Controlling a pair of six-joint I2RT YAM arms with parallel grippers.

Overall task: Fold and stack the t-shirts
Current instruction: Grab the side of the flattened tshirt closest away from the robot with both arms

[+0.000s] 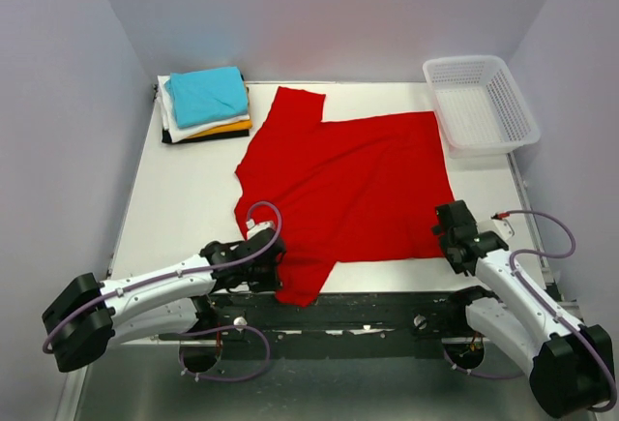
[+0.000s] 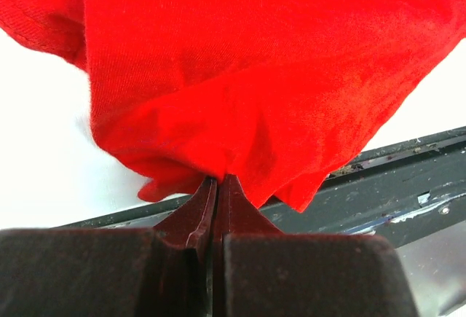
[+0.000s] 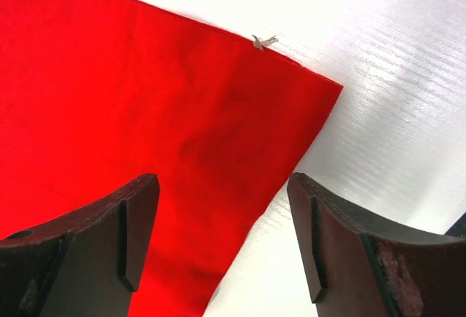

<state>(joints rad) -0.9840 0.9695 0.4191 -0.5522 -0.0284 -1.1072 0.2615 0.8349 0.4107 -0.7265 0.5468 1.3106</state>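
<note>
The red t-shirt (image 1: 348,189) lies spread flat across the middle of the white table (image 1: 184,198), one sleeve pointing to the far side and the other reaching to the near edge on the left, where its cloth bunches and hangs a little over the dark rail (image 1: 368,310). That near sleeve is where the left gripper (image 2: 216,186) has it: the jaws are pressed tight together with a fold of red cloth pinched at their tips, the fabric lifted into a small peak there. From overhead those tips cannot be made out. At the shirt's near right corner the right gripper (image 3: 222,186) hangs with its jaws spread wide, one finger above the red cloth and the other above bare table, the hem corner lying between them; whether either finger touches the shirt I cannot tell. A small pale thread (image 3: 262,41) sticks out from the hem there. In the far left corner sits the stack of folded shirts (image 1: 205,104), teal on top, with only the edges of white, orange and black ones showing beneath it, well apart from both arms. A white lattice basket (image 1: 481,102) stands at the far right corner, just beside the shirt's far right edge.
</note>
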